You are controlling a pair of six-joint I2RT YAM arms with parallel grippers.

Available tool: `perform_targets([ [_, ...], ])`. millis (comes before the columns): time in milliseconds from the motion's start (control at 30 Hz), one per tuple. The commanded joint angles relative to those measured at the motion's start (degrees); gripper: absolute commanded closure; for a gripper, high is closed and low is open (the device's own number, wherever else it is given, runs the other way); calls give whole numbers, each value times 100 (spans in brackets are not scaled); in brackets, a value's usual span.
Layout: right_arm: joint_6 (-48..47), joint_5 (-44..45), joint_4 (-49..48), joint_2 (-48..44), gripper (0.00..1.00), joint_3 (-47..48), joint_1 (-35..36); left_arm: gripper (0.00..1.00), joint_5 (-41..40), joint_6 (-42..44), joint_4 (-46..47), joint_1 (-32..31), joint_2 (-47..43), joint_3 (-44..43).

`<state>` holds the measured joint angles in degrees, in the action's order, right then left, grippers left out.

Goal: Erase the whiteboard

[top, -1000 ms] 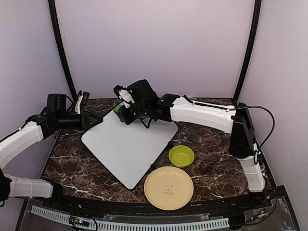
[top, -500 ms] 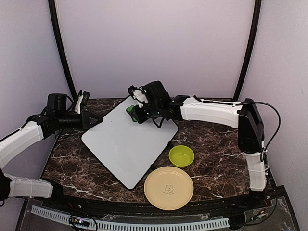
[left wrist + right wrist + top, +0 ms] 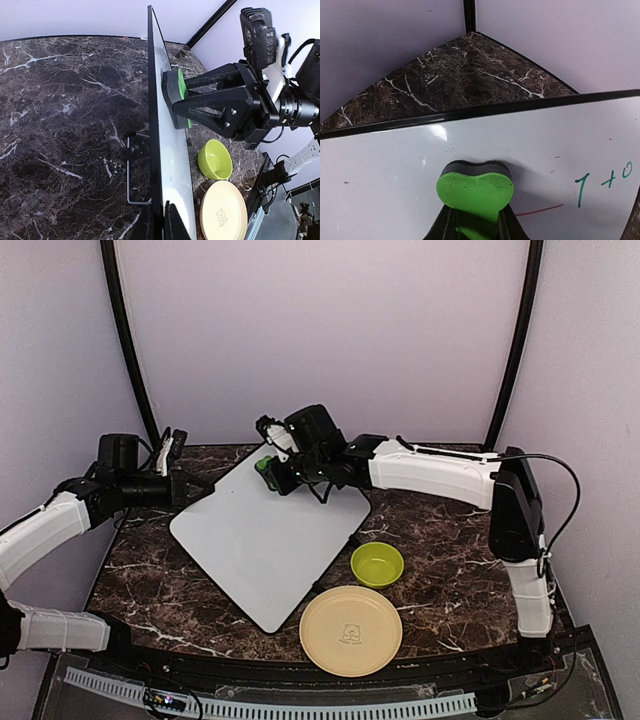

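**Wiping under way, a few marks left**

The large white rectangular whiteboard with a thin black rim (image 3: 265, 540) stands tilted left of centre on the dark marble worktop (image 3: 430, 540), its top corner toward the back edge. Most of its face looks clean, but green "1 + 0" writing (image 3: 602, 182) and a red stroke (image 3: 540, 210) sit just beside the green heart-shaped eraser with black felt (image 3: 475, 190), which is pressed flat near the board's far rim. The right gripper (image 3: 475, 225) pinches that eraser. The left gripper (image 3: 161, 220) is clamped on the board's left rim. By my reckoning the job is mostly done.
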<state>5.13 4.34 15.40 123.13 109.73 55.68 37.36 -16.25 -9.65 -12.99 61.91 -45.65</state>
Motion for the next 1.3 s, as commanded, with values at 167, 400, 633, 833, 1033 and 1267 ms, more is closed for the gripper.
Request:
perform_targets([
  [167,-221,-112,-241,209,100,-496,327,100,637,621,23,-284,-8,-48],
  [400,-188,-256,-872,-237,100,-1758,-199,100,652,601,32,-283,23,-40],
  [633,-203,-214,-1014,-287,100,-1850,-779,100,681,605,47,-283,29,-47],
  [833,-50,-361,-916,-192,100,-1431,-979,100,708,620,33,-283,32,-55],
  [1033,-85,-658,-751,-67,100,-1038,-613,100,715,631,15,-283,23,-54],
  [1267,-334,-593,-542,89,100,-707,132,100,731,617,42,-285,23,-40],
])
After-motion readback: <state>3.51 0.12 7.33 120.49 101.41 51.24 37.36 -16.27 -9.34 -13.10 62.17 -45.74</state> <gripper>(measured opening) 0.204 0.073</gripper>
